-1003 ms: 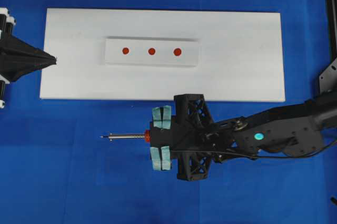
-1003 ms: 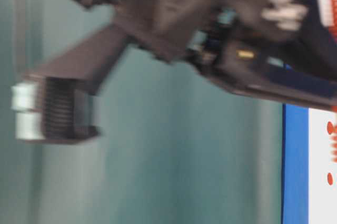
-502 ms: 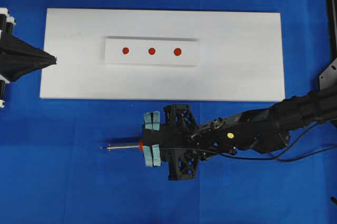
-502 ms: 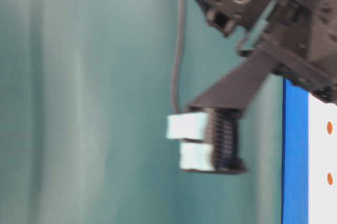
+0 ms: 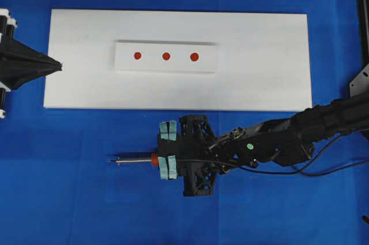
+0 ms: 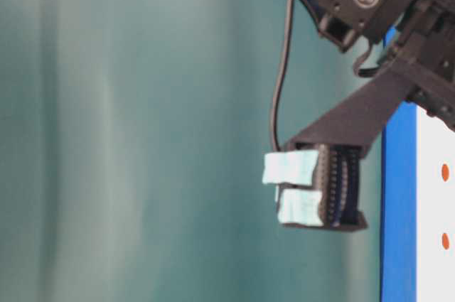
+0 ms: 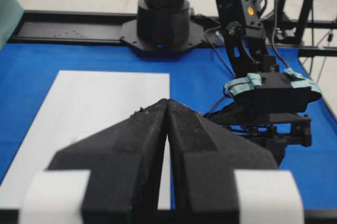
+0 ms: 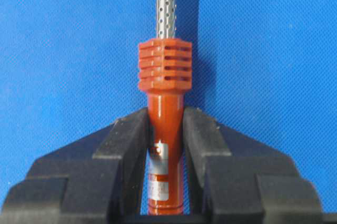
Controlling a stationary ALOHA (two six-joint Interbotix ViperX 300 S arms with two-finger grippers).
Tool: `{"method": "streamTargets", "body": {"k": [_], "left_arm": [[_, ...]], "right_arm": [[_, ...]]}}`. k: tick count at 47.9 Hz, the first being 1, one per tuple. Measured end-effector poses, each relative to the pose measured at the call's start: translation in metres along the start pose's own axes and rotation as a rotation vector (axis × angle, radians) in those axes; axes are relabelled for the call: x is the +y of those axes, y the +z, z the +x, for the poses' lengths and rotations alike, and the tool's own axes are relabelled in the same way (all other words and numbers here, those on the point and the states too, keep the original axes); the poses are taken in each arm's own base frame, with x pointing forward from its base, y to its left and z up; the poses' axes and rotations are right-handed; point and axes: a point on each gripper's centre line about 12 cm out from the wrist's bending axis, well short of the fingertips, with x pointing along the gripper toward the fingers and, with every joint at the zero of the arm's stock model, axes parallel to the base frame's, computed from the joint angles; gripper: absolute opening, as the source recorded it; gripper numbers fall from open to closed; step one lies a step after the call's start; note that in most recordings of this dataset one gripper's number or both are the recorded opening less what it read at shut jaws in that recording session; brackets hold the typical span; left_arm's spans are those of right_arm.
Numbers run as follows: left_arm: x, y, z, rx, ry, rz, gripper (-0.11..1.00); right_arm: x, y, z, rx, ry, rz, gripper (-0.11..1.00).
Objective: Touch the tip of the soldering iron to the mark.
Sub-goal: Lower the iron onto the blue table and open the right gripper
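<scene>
The soldering iron [image 8: 165,129] is showing a red-orange ribbed handle and a silver shaft dotted with small holes. Three red dots [image 5: 166,56] are sitting on a white board [image 5: 259,72], upper centre, over a blue cloth [image 5: 69,199]. Black fingers [image 8: 126,145] are wearing pale teal tape [image 5: 168,131].

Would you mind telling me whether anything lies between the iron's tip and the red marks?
Nothing visible does. The tip hangs over bare blue cloth, and only open white board separates it from the marks.
</scene>
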Motion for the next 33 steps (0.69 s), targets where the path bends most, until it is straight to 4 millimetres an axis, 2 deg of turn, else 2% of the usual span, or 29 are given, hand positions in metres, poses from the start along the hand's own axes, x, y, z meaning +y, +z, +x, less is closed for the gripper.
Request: {"method": "streamTargets", "body": {"k": [5,7,11,19,22,28,33], "left_arm": [[0.0003,0.0002,0.0000,-0.002,0.002,-0.001,0.00],[0.0000,-0.0006,-0.0002,0.002,0.000,-0.002,0.00],[0.0001,-0.0006,-0.0002,0.002,0.001,-0.001,0.00],[0.0004,-0.0009,0.0001,0.003,0.002,-0.001,0.00],[0.0003,-0.0009,0.0001,0.003,0.002,0.000,0.00],[0.0000,-0.0006,-0.0002,0.002,0.000,-0.002,0.00],[0.0000,-0.0008,-0.0002,0.003,0.000,0.000,0.00]], "right_arm": [[0.0001,-0.0004,0.0005,0.001,0.001,0.008,0.07],[0.0000,-0.0006,0.0001,0.001,0.001,0.009,0.12],[-0.0011,-0.0014,0.0011,0.005,-0.002,0.012,0.31],[0.0001,-0.0029,0.0010,0.012,-0.005,0.010,0.80],[0.0002,-0.0033,0.0009,0.018,-0.011,0.010,0.92],[-0.0008,-0.0047,0.0009,0.025,-0.018,0.008,0.84],[-0.0004,-0.0041,-0.0007,0.026,-0.021,0.007,0.86]]}}
